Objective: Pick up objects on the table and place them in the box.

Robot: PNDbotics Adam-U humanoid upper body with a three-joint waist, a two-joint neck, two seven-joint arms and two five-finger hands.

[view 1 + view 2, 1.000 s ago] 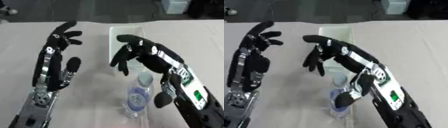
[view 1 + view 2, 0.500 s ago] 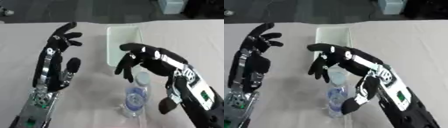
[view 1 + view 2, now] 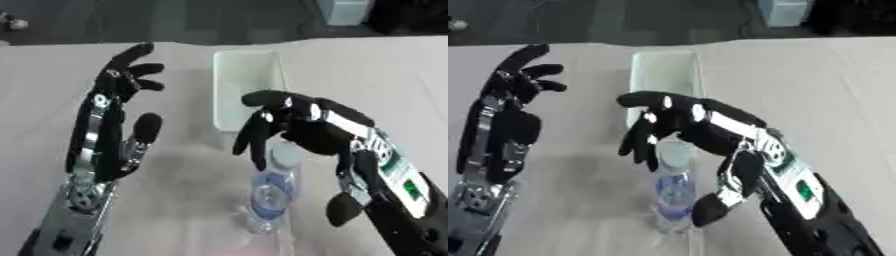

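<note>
Over on the left we see the robot's black left hand (image 3: 109, 107) raised above the pale grey table (image 3: 175, 175) with its fingers spread and straight, holding nothing and well apart from everything else. Moving right, a clear plastic water bottle with a blue label (image 3: 271, 192) stands on the table just in front of the shallow pale green rectangular box (image 3: 248, 75), outside it. Above the bottle's cap we find the black right hand (image 3: 302, 127), its fingers relaxed and drooping beside the bottle's top, not closed around it.
</note>
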